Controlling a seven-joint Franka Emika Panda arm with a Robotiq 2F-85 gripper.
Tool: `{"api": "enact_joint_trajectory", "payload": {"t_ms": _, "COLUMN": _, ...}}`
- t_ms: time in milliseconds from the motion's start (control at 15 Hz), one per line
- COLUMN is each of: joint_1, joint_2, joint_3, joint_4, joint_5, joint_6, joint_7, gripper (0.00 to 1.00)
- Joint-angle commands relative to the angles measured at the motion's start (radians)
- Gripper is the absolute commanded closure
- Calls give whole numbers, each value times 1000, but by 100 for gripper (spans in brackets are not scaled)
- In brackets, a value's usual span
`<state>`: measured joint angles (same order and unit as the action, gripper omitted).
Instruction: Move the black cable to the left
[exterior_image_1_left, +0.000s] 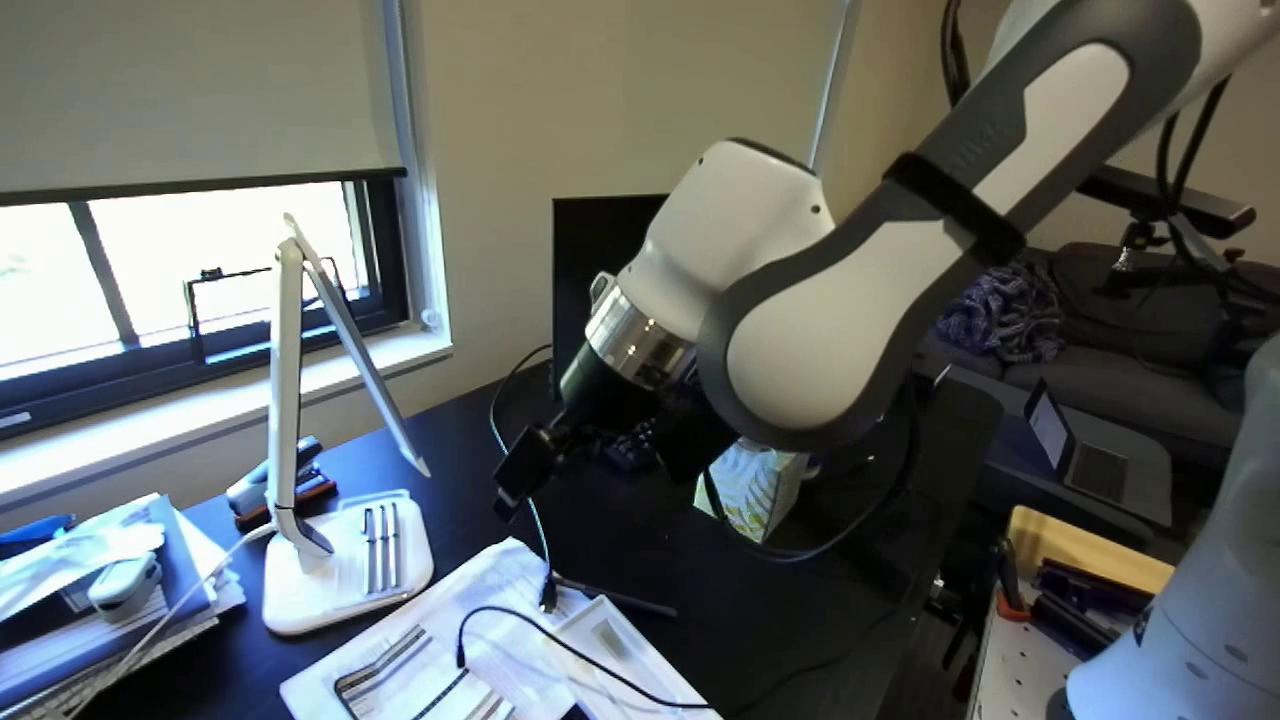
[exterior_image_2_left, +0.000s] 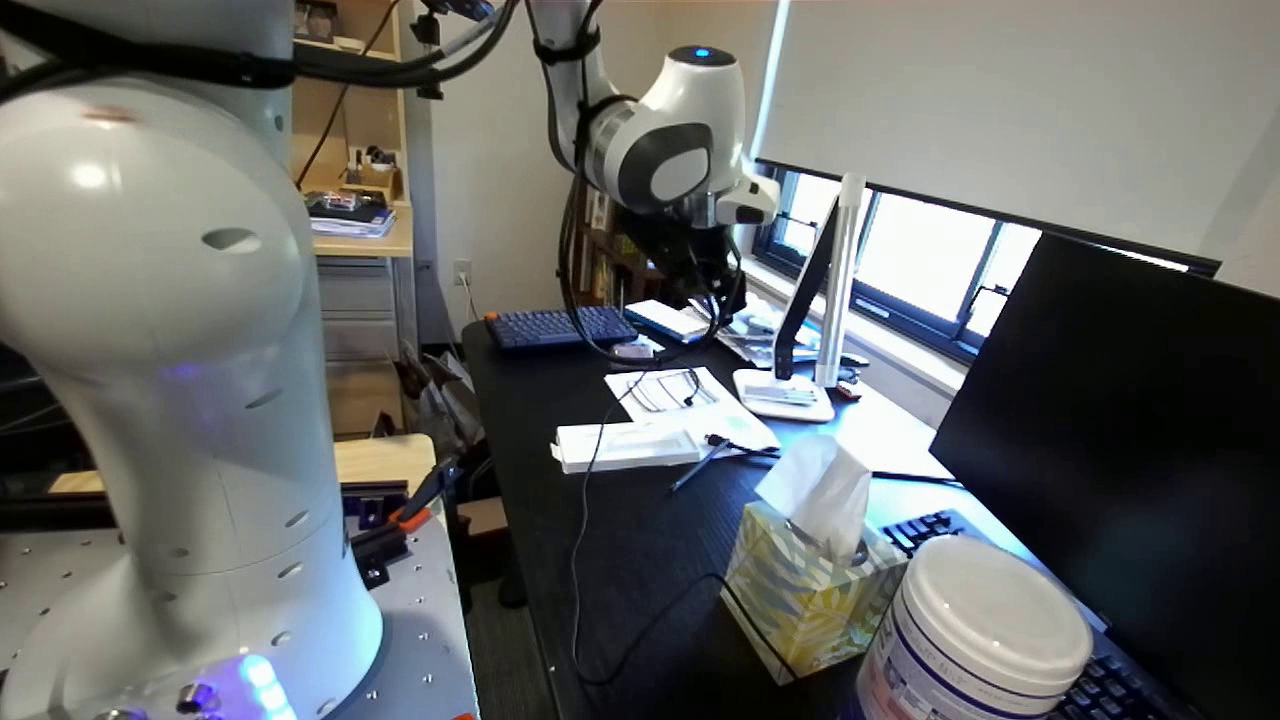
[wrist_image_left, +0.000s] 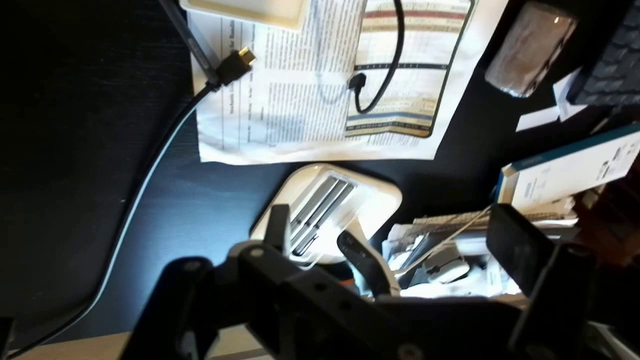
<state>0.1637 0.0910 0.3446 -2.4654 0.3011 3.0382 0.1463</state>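
Note:
The black cable is a thin cord with a small plug, lying in loose bends over papers and a white box. In an exterior view the black cable runs on along the desk toward the tissue box. In the wrist view the black cable curves near the top, its plug on a printed card. A second dark cord with a gold-tipped plug lies to its left. My gripper is open, with nothing between its fingers. It is above the desk, apart from both cords. In an exterior view the gripper shows partly dark.
A white desk lamp stands tall by the window. A monitor, a tissue box and a white tub stand on the desk. A keyboard and the white box lie there too.

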Motion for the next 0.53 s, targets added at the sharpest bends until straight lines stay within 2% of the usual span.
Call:
{"api": "enact_joint_trajectory", "payload": {"t_ms": 0, "joint_1": -53, "joint_2": -135, "joint_3": -35, "joint_4": -75, "joint_5": 61, "joint_6": -43, "joint_7": 12, "gripper": 0}}
{"api": "enact_joint_trajectory", "payload": {"t_ms": 200, "joint_1": -89, "joint_2": -232, "joint_3": -89, "joint_4": -143, "joint_5": 44, "joint_6": -132, "joint_7": 25, "gripper": 0}}
{"api": "enact_joint_trajectory", "payload": {"t_ms": 333, "joint_1": -82, "joint_2": -283, "joint_3": -116, "joint_4": -155, "joint_5": 75, "joint_6": -229, "joint_7": -36, "gripper": 0}}
{"api": "enact_joint_trajectory", "payload": {"t_ms": 400, "joint_1": -49, "joint_2": -200, "joint_3": -145, "joint_4": -116, "joint_5": 23, "joint_6": -155, "joint_7": 11, "gripper": 0}}
{"api": "enact_joint_trajectory", "payload": {"t_ms": 467, "joint_1": -50, "joint_2": -227, "joint_3": -153, "joint_4": -126, "joint_5": 22, "joint_6": -187, "joint_7": 11, "gripper": 0}}
